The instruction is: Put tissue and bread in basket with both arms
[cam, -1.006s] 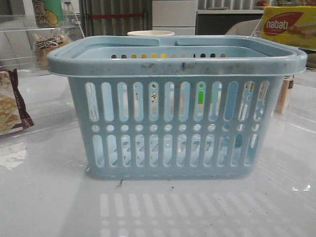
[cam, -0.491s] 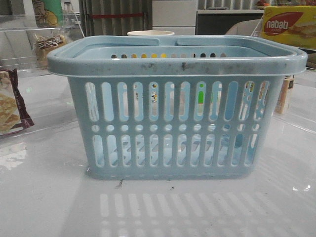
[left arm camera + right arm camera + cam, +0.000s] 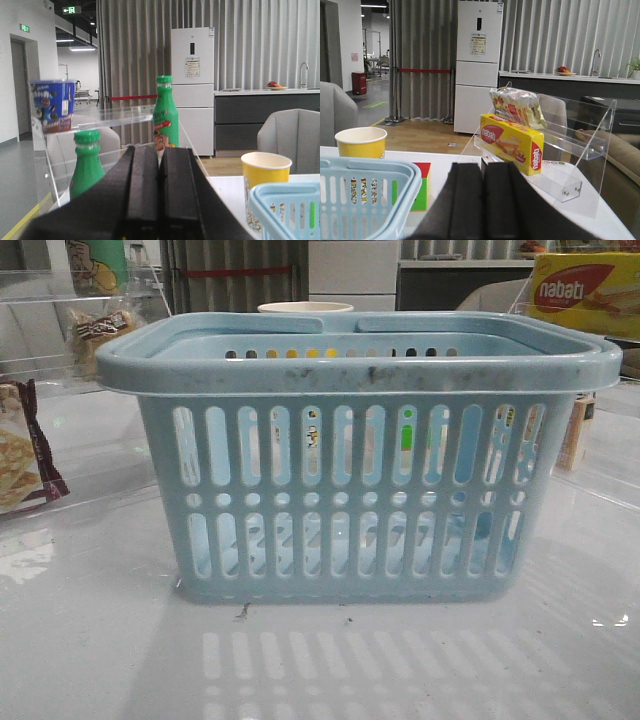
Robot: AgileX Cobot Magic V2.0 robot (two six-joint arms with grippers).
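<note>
Basket (image 3: 355,450) sits on the table (image 3: 100,640) right in front of me, upright. My left gripper (image 3: 159,200) is pressed shut with nothing in it — same for my right gripper (image 3: 482,205), fingers together, empty. Bread (image 3: 100,330) is on the clear shelf back left, behind the basket's corner. Can't spot the tissue in any view. Cup (image 3: 305,308) pokes up behind the rim, nabati box (image 3: 585,290) back right.

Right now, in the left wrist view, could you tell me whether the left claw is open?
No, the left claw shows its two black fingers pressed together with nothing between them.
</note>
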